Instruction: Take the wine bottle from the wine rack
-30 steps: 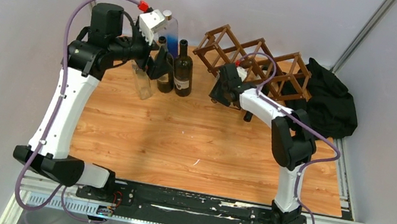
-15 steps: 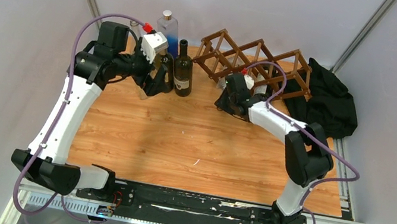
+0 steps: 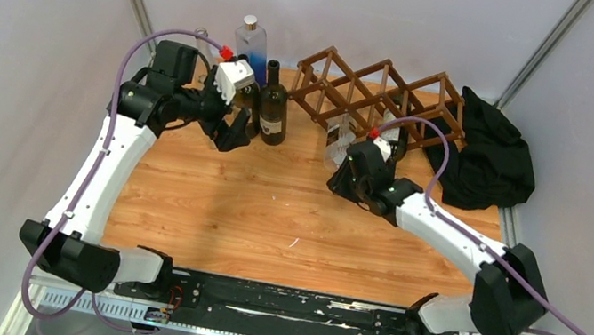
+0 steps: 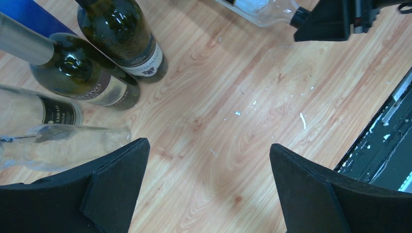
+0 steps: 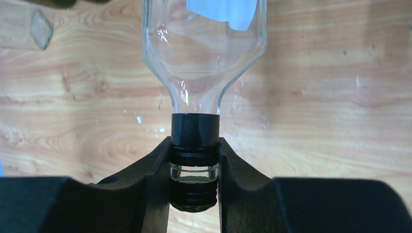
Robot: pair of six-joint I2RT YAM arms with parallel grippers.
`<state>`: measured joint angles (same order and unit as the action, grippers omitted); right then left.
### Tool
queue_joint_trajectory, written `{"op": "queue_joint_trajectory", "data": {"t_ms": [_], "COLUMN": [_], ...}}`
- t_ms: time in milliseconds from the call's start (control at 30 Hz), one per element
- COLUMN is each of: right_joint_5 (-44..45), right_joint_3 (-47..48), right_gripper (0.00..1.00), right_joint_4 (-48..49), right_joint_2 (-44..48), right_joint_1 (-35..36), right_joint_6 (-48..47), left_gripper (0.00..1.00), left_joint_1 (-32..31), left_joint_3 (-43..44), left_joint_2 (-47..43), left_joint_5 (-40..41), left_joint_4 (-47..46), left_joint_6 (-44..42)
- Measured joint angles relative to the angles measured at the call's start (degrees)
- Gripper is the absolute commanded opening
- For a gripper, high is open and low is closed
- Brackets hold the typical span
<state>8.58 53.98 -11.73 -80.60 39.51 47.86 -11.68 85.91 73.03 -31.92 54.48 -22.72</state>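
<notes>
The wine bottle (image 5: 204, 53) is clear glass with a white label and a black band round its neck. My right gripper (image 5: 194, 162) is shut on that neck, just above the screw top. From above, the wine bottle (image 3: 339, 135) lies slanted over the wood. Its base points at the front of the brown lattice wine rack (image 3: 378, 90), and I cannot tell whether the base still touches the rack. My right gripper (image 3: 343, 162) is at the bottle's near end. My left gripper (image 3: 232, 128) hangs open and empty beside the standing bottles; in the left wrist view the left gripper (image 4: 209, 155) has only bare wood between its fingers.
Several bottles stand at the back left: two dark ones (image 3: 273, 108), a tall blue-tinted one (image 3: 251, 45) and clear ones (image 4: 63, 145) beside my left fingers. A dark bottle neck (image 3: 397, 138) shows in the rack. A black cloth heap (image 3: 488, 157) lies right of the rack.
My right gripper closed on the bottle's neck and drew back from the rack toward the near side, with the bottle following. My left arm lowered slightly beside the standing bottles.
</notes>
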Motion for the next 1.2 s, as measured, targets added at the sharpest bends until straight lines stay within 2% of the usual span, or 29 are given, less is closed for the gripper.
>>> {"op": "queue_joint_trajectory", "data": {"t_ms": [267, 533, 833, 1067, 1200], "right_joint_5": [-0.5, -4.1, -8.3, -16.3, -18.0], "right_joint_3": [-1.7, 2.5, 19.7, 32.2, 37.5], "right_gripper": [0.0, 0.0, 0.0, 0.0, 0.0], "right_joint_4": [-9.5, -20.6, -36.8, -42.3, -42.8], "right_joint_2": [12.8, 17.6, 13.5, 4.9, 0.2], "right_joint_1": [0.9, 1.6, 1.6, 2.2, 3.3], "right_joint_6": [-1.2, -3.6, -9.0, -10.7, -10.7], "left_gripper": [1.0, 1.0, 1.0, 1.0, 1.0], "left_joint_1": [0.0, 0.0, -0.8, -7.0, -10.3], "left_joint_3": [-4.0, -8.0, -13.8, -19.5, -23.0], "left_joint_2": [-0.4, -3.8, -7.3, -10.7, -13.9], "left_joint_5": [-2.3, -6.6, -12.4, -10.9, -9.2], "left_joint_4": [-2.1, -4.7, -6.4, -7.5, -13.2], "left_joint_6": [-1.0, -2.8, -8.9, -13.9, -10.8]}}
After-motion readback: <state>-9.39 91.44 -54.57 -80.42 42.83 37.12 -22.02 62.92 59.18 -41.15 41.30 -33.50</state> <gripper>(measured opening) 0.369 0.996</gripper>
